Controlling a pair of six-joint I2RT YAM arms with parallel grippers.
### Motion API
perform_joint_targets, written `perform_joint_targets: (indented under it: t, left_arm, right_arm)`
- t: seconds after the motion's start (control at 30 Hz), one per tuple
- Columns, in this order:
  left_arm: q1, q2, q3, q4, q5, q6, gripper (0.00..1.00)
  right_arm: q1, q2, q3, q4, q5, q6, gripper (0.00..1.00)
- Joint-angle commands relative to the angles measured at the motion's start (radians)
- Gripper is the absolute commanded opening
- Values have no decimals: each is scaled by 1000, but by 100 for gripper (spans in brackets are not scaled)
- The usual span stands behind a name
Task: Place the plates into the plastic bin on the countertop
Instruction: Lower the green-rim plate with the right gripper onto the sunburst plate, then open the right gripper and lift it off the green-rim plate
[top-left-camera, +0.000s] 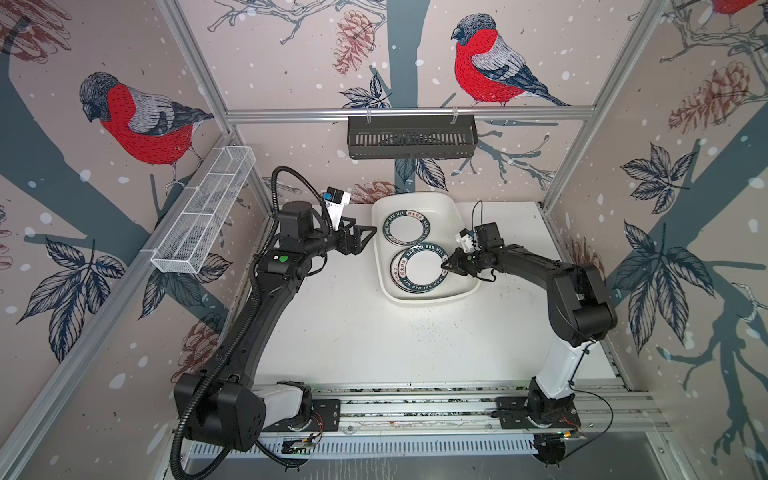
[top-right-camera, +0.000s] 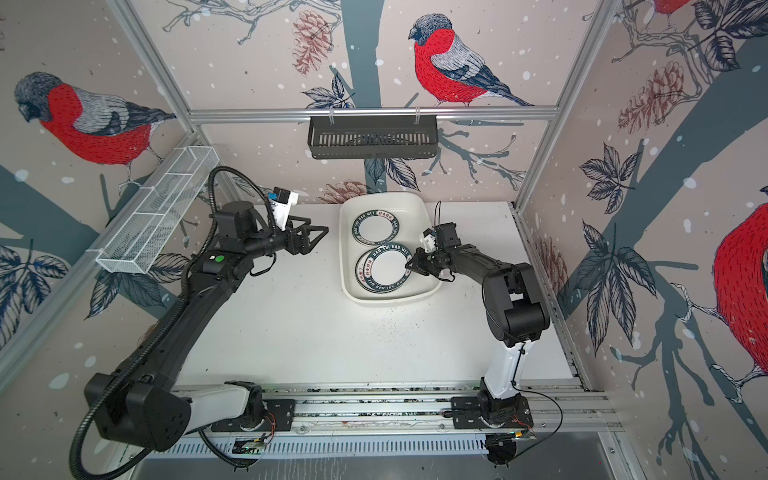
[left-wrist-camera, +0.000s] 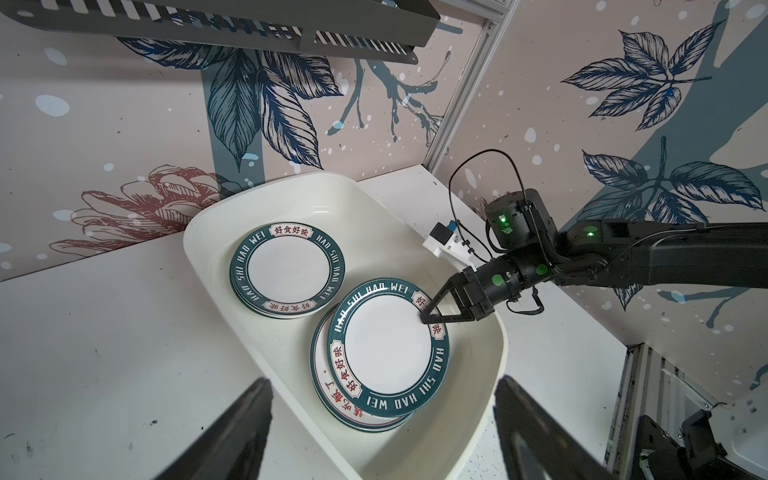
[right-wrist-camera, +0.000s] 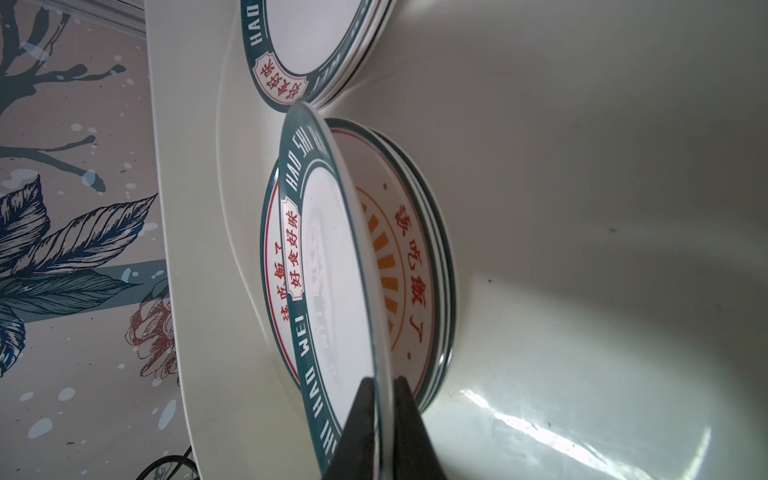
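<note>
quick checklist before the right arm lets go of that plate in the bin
1. right gripper shut on held plate rim: ok
2. held plate above near stack, inside plastic bin: ok
3. held plate flat on near stack: not ok, tilted, gripped edge raised
4. left gripper open, empty, clear of the plates: ok
5. no plates on countertop outside the bin: ok
</note>
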Motion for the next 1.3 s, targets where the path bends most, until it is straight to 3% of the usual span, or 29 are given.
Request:
perform_joint_targets:
  t: [0.0,1.27]
  left_arm:
    - [1,0,-4,44,19,-5,83]
    - [1,-6,-15,55,40,-13,83]
  right_arm:
    - [3,8,11,11,-13,-24,13]
    - [-4,35,48,-82,47,-81,27]
